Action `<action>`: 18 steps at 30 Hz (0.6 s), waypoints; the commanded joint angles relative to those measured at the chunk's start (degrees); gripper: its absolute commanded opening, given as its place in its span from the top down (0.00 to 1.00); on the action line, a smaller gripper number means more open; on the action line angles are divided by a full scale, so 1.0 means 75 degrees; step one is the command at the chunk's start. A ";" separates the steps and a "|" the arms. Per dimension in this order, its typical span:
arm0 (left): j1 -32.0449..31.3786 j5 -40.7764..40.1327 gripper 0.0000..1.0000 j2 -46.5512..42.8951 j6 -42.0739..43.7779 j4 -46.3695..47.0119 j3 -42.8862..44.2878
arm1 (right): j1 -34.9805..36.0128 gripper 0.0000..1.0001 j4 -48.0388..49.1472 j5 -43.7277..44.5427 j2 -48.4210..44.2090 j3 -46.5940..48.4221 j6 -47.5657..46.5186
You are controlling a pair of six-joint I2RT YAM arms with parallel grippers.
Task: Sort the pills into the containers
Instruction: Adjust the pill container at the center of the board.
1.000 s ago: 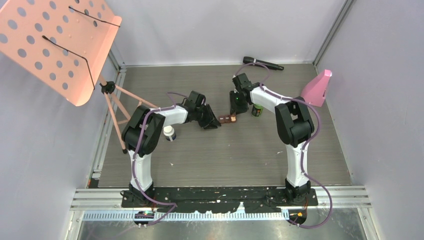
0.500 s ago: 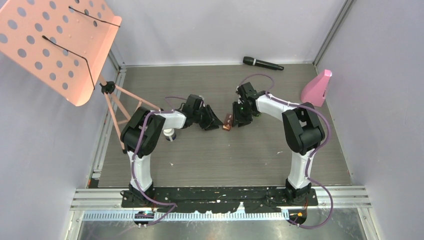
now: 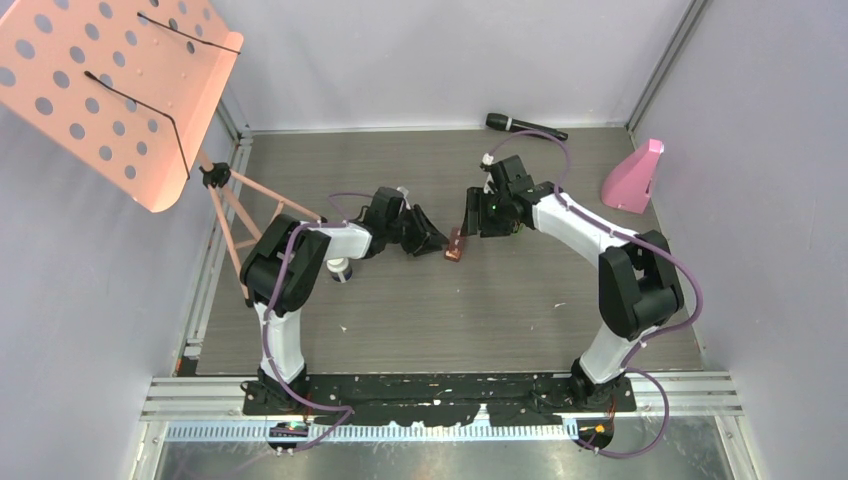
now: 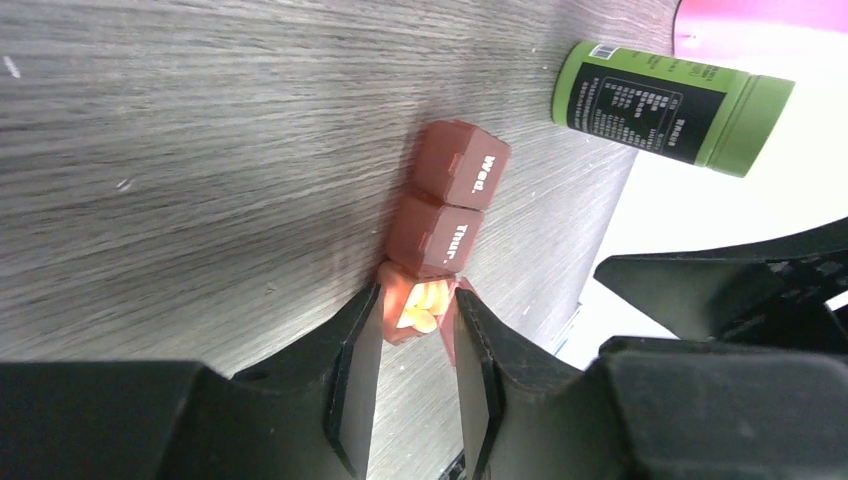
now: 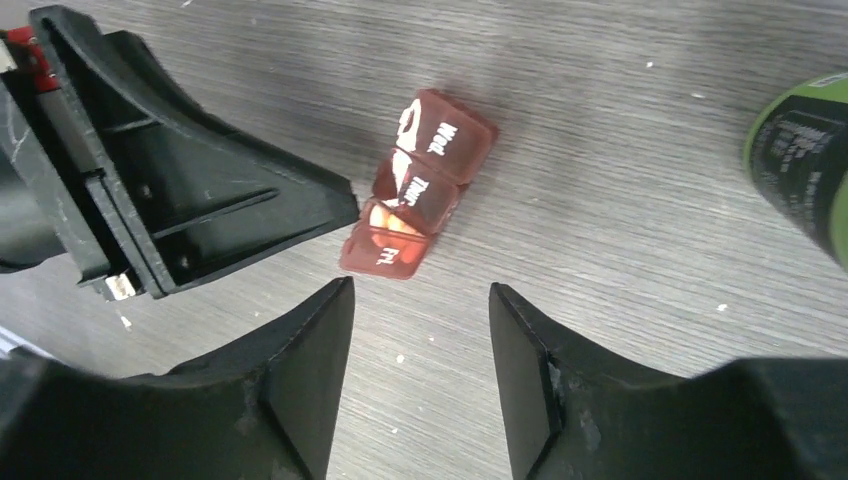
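Grey wood-grain tabletop (image 3: 400,320), walled in by pale panels, is carrying everything; black microphone (image 3: 525,127) is lying at the far edge, well apart from the work.

Position: brown pill case (image 3: 455,245) is sitting on the table between the two arms, roughly mid-table. Three joined cells are reading Wed., Thur., Fri. Green bottle (image 4: 670,105) is standing near the Wed. end, not touching the case. White bottle (image 3: 340,268) is standing beside the left arm's elbow, partly hidden by it.

Left gripper (image 4: 418,293): its jaws are just beside the Fri. end cell, narrowly set, not gripping it. Yellow pills (image 4: 420,310) are showing in that cell; I cannot tell whether its lid is fully up.

Right gripper (image 5: 420,290): it is hovering just beside the Fri. end with its jaws spread wide and nothing between them.

Handling judgement: the case is looking small, light, stiff moulded plastic with smooth, probably slippery faces. It is likely sliding or pivoting easily on the table under a one-sided push, so bracing one end is making sense. Best hold is across the narrow side walls of a single cell, low down, clear of the lid hinge. Tilting is risking spilling the exposed pills, so I am favouring keeping it level.
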 commanded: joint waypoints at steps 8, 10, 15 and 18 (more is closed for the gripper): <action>-0.0148 0.0436 0.67 -0.0292 -0.0506 0.0775 -0.0036 | 0.0934 0.20 0.0556 0.0392 -0.0648 -0.0494 -0.0875; -0.0153 0.0366 0.67 -0.0292 -0.0493 0.0680 -0.0062 | 0.1126 0.19 0.0630 0.0842 -0.0575 -0.0517 -0.0811; -0.0125 0.0116 0.66 -0.0412 -0.0262 0.0339 -0.0052 | 0.1518 0.19 0.0983 0.2133 -0.0280 -0.0582 -0.0476; -0.0108 -0.0119 0.65 -0.0620 0.0086 -0.0024 0.0035 | 0.1576 0.20 0.1171 0.2522 -0.0170 -0.0676 -0.0297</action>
